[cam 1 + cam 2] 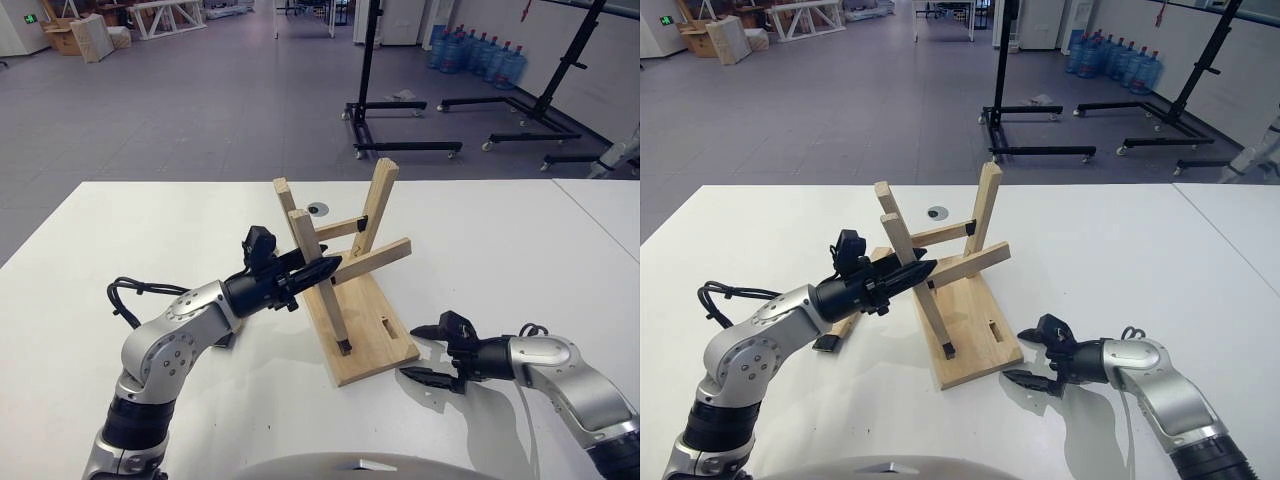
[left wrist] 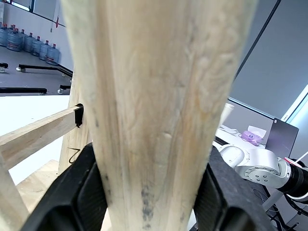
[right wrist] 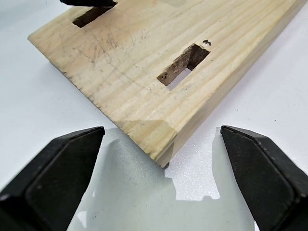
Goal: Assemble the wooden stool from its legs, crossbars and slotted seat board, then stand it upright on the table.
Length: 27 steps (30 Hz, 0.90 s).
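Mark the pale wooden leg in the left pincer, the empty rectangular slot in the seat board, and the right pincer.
Pale wooden leg [image 1: 332,310]: left eye view, shaft below the grip.
Empty rectangular slot [image 3: 185,64]: right wrist view, its opening.
Right pincer [image 1: 408,352]: left eye view, midway between fingertips.

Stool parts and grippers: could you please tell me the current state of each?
seat board: flat on the table
near slot: empty
leg: tilted, lower end on the seat board
crossbars: attached, not loose
left gripper: shut on the leg
right gripper: open at the seat board's corner
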Tool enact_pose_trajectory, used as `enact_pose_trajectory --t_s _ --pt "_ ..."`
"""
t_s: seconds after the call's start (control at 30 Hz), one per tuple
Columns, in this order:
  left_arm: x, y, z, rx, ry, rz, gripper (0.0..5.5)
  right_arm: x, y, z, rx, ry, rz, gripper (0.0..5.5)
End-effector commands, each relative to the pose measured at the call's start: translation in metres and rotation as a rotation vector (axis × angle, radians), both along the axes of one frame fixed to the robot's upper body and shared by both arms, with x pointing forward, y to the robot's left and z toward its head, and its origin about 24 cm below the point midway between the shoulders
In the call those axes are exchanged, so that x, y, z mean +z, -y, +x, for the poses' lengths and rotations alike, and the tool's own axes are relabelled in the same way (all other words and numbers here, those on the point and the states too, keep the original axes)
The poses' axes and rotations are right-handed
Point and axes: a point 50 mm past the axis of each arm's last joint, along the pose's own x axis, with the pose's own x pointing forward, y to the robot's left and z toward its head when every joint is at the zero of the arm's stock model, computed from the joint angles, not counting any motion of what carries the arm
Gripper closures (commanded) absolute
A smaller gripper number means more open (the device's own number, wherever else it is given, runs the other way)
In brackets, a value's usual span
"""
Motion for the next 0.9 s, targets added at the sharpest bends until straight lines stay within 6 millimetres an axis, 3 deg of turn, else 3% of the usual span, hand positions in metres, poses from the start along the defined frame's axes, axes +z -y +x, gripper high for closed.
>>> enact_pose_trajectory --t_s 0.03,0.43,0.9 --pt "0.000 -0.002 0.000 0.017 -0.012 -0.006 3.40 0.001 -0.002 0.001 0.002 0.008 -0.002 1.03" --pt "-0.007 -0.007 -0.012 0.043 -0.060 -0.006 3.40 0.005 -0.006 0.006 0.043 0.009 -0.014 1.03" --pt "-0.002 -0.010 -0.006 0.009 0.028 0.091 3.40 0.000 -0.011 0.002 0.043 -0.003 -0.002 1.03"
